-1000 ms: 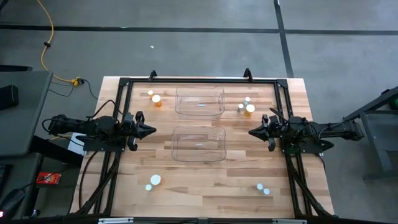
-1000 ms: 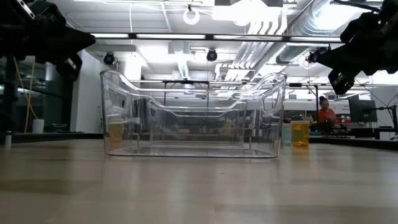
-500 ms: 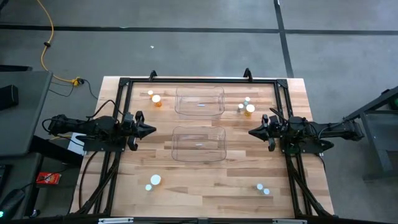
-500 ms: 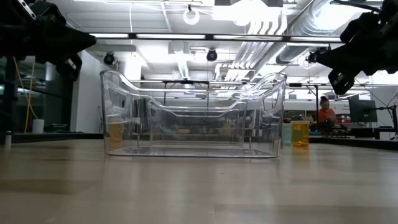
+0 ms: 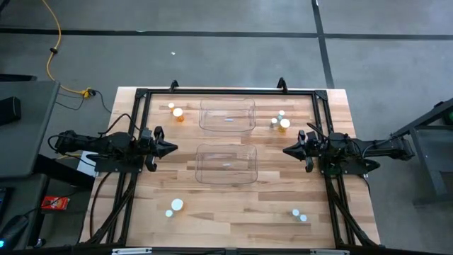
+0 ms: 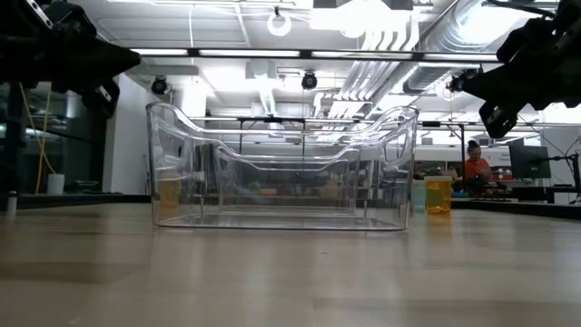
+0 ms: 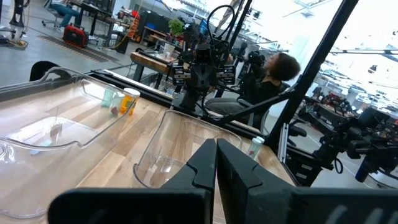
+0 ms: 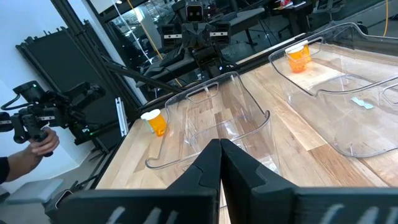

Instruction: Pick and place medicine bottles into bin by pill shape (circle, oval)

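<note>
Two clear bins are sitting mid-table in the high view, far bin (image 5: 227,114) at 12 o'clock of near bin (image 5: 226,163). Left gripper (image 5: 170,149) is hovering at 9 o'clock of the near bin, right gripper (image 5: 288,150) at 3 o'clock, both pointing inward with tips pressed together and nothing held. Medicine bottles are standing in small groups: orange bottle (image 5: 178,113) at 9 o'clock of the far bin, white-capped bottle (image 5: 284,125) with two smaller ones at 3 o'clock, two white caps (image 5: 176,205) toward 7 o'clock of the near bin, a pair (image 5: 299,214) toward 5 o'clock. Pill shapes and labels are too small to make out.

Low view: the near bin (image 6: 281,168) is filling the middle, and the far bin behind it is blurring into its walls. An orange bottle (image 6: 438,194) is showing at 3 o'clock of it; another, seen through the bin wall at 9 o'clock, is hard to make out. Both arms are cropped at the top corners. No readable writing.

Left wrist view: fingers (image 7: 233,171) are lying closed together. Both bins are partly cut off; an orange bottle (image 7: 130,102) is standing past the far bin (image 7: 50,124).

Right wrist view: fingers (image 8: 239,167) are meeting at a closed seam. An orange bottle (image 8: 155,122) is showing beside the near bin (image 8: 211,124); another (image 8: 298,56) is visible through the far bin. A person's hand (image 8: 42,144) is holding the handle of a black robot arm at the edge, body cut off.
</note>
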Action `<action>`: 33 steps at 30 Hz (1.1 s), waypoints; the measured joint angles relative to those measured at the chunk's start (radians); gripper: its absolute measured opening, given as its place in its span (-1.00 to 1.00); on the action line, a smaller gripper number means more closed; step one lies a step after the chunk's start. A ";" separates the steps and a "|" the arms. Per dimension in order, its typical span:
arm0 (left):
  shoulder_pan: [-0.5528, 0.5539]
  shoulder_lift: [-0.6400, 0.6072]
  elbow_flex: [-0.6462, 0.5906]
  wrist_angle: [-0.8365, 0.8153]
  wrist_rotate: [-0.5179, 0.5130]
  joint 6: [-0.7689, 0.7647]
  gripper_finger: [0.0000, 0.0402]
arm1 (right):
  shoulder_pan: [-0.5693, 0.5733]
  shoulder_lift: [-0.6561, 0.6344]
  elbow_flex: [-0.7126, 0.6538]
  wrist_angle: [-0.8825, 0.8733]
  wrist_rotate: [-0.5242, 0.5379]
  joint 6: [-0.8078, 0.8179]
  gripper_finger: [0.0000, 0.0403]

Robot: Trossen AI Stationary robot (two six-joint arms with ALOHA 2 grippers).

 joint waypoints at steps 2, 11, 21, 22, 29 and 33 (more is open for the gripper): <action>0.000 0.000 0.000 0.000 0.000 0.000 -0.98 | 0.000 0.000 0.000 0.000 0.000 0.000 -1.00; 0.000 0.000 0.000 0.000 0.000 0.000 -0.98 | 0.000 0.000 0.000 0.000 0.000 0.000 -1.00; 0.000 0.000 0.000 0.000 0.001 0.000 -0.98 | -0.001 0.000 0.000 0.001 0.006 -0.020 -1.00; 0.000 0.000 0.000 0.000 0.001 0.000 -0.98 | -0.002 0.000 0.000 0.002 0.018 -0.048 -1.00; 0.000 0.000 0.000 0.000 0.001 0.001 -0.98 | -0.003 0.001 -0.003 0.044 0.068 -0.056 -1.00; 0.000 0.000 0.000 0.000 0.001 0.001 -0.98 | -0.004 0.013 -0.003 0.254 0.226 -0.092 -1.00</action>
